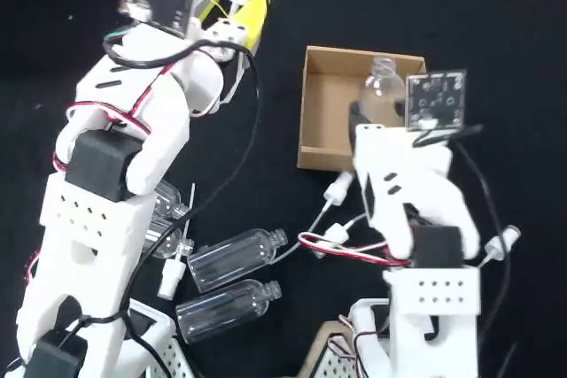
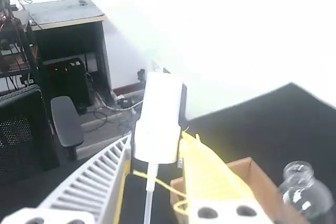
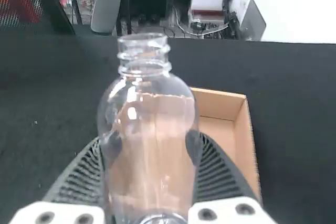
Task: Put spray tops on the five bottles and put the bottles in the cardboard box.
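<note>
Left tool (image 2: 156,141) grips white plastic spray top (image 2: 157,113) near far edge of black counter (image 1: 505,50); right tool (image 3: 148,141) holds clear plastic bottle (image 3: 144,109) over brown cardboard box (image 1: 326,108).

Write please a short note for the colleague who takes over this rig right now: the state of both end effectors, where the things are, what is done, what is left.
Left end effector: shut on a white plastic spray top, raised at the far side of the black table.
Right end effector: shut on a clear plastic bottle, upright, neck open, at the brown cardboard box.
On the table: four uncapped clear bottles lying down, and four loose white spray tops.
Done: no visible bottle is capped.
Left: capping and boxing all bottles.
</note>
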### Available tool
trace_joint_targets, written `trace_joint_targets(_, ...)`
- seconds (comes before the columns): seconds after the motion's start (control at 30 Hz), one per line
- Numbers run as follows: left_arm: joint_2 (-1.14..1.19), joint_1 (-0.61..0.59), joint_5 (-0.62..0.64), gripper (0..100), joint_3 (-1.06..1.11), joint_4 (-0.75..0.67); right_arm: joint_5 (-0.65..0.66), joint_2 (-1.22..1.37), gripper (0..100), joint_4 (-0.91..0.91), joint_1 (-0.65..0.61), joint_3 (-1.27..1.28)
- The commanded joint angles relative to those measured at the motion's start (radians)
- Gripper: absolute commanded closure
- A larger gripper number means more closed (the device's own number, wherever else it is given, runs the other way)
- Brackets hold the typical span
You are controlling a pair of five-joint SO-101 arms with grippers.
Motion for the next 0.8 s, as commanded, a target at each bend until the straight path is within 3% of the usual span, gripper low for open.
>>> trace_joint_targets(0.0, -0.021, 0.008, 0.058, 94, 0.002, -0.121, -0.051, -0.027, 98.8, -0.224, -0.043, 0.11)
trace_joint_targets(0.13, -0.025, 0.015, 0.078, 94, 0.096, -0.267, -0.063, -0.027, 98.8, -0.354, -0.061, 0.219)
trace_joint_targets(0.3, -0.025, 0.025, 0.08, 94, 0.153, -0.371, -0.063, -0.027, 98.8, -0.394, -0.063, 0.272)
trace_joint_targets(0.43, -0.025, 0.101, 0.08, 94, 0.156, -0.361, -0.063, -0.027, 98.7, -0.394, -0.08, 0.291)
trace_joint_targets(0.57, -0.025, 0.182, 0.08, 94, 0.156, -0.339, -0.06, -0.027, 98.7, -0.394, -0.18, 0.309)
trace_joint_targets(0.77, -0.025, 0.196, 0.072, 93, 0.157, -0.338, -0.057, -0.027, 98.7, -0.394, -0.236, 0.32)
